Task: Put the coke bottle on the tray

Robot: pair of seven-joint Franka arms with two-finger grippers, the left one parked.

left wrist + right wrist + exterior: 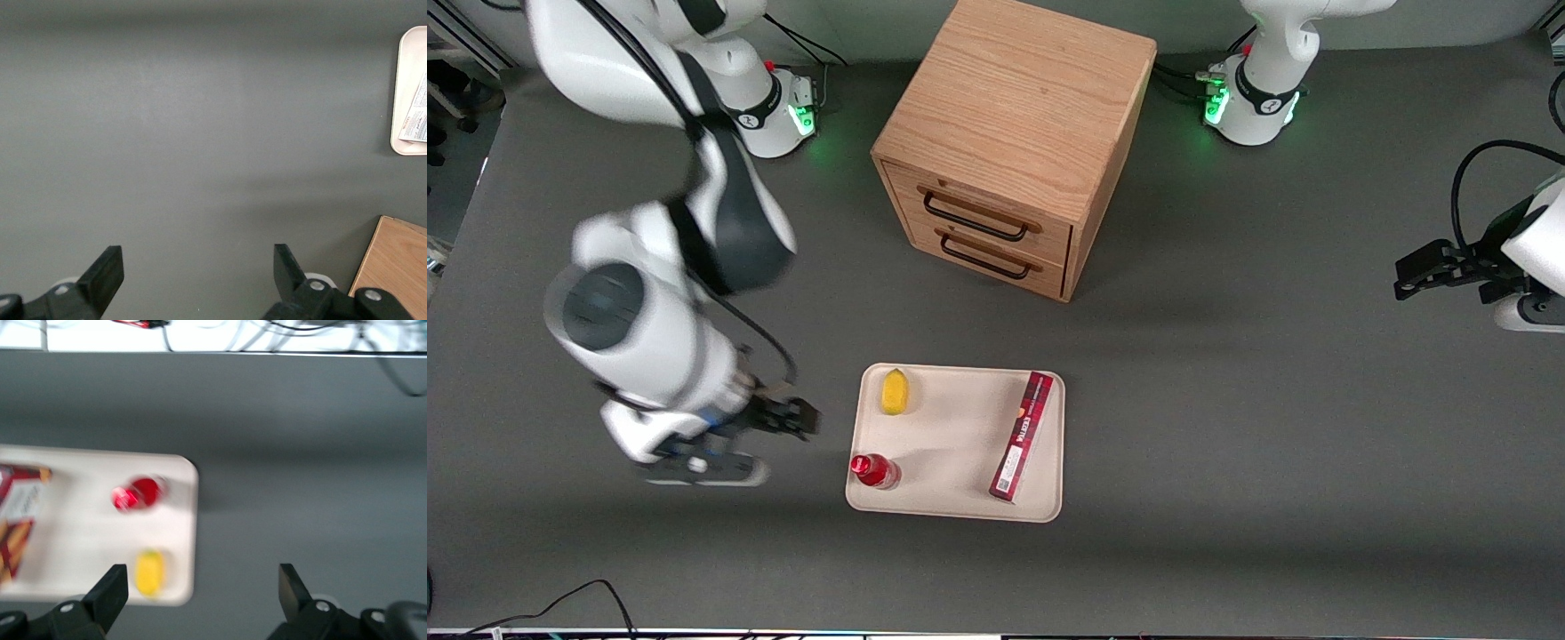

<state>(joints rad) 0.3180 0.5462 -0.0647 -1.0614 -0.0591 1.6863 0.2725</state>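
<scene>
The bottle (874, 470) stands upright on the tray (960, 511), in the corner nearest the front camera at the working arm's end. Nothing touches it; its red cap faces up. In the wrist view the bottle (138, 494) sits just inside the tray's rounded corner (183, 520), clear of the rim.

The tray lies flat on the grey table (1227, 427), in front of the cabinet (1014, 142) and nearer the front camera than it. Two other items share the tray. A lemon (895, 392) lies in the corner farther from the camera than the bottle, along the same short side, well apart from it. A long red box (1022, 436) lies flat along the tray's side toward the parked arm's end, apart from both bottle and lemon.

My gripper (805, 418) hangs over bare table just beside the tray's short side, toward the working arm's end, clear of the tray and of the bottle. Its fingers (110, 590) are spread wide and hold nothing; table and tray edge show between them.

The cabinet is wooden, with two shut drawers, each with a dark handle (975, 217).
</scene>
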